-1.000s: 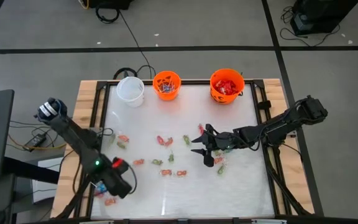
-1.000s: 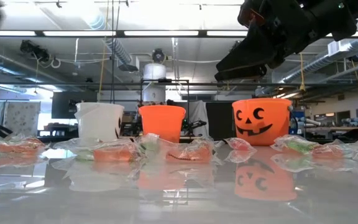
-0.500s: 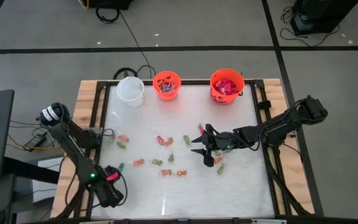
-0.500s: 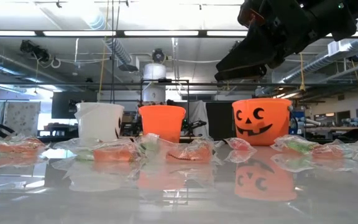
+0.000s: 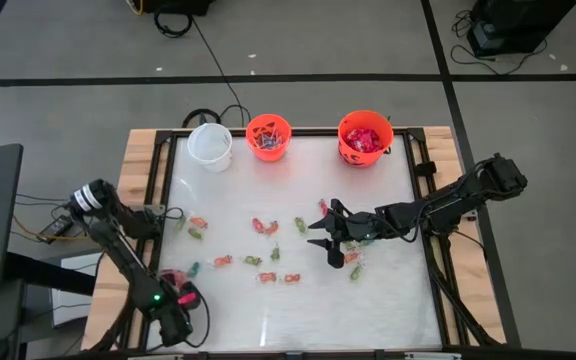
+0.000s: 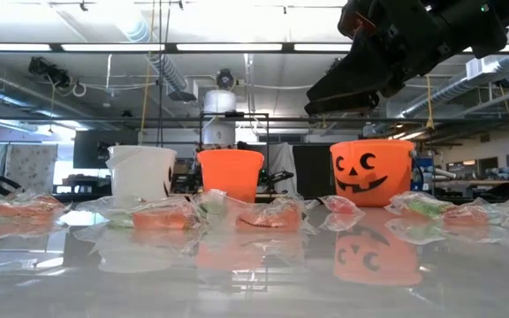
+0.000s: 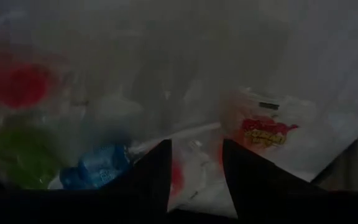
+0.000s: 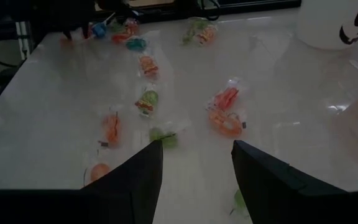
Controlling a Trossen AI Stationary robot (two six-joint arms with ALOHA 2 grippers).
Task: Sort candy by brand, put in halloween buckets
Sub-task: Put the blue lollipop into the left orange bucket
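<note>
Small wrapped candy pieces (image 5: 268, 228) lie scattered across the white table's middle. At the far edge stand three halloween buckets: a white one (image 5: 209, 144), a small orange one (image 5: 268, 136) and a larger orange one (image 5: 365, 137) holding red packets. My left gripper (image 5: 175, 332) points down, open, at the near left corner. In its wrist view its fingers stand on either side of a clear-wrapped red piece (image 7: 188, 171); whether they touch it cannot be told. My right gripper (image 5: 328, 240) hangs open above the middle candy, with nothing between its fingers (image 8: 196, 163).
Around my left gripper lie a blue piece (image 7: 95, 171), a green one (image 7: 11, 155), red ones (image 7: 11, 81) and a clear packet with red print (image 7: 266, 130). A wooden frame (image 5: 138, 200) borders the table. In the low view the candy (image 6: 162, 216) lies in front of the buckets.
My left gripper has gone toward the table's near left corner and down, rolling about its own axis as it went. It now stands over the candy heap there and hides it in the high view. My right arm has kept still.
</note>
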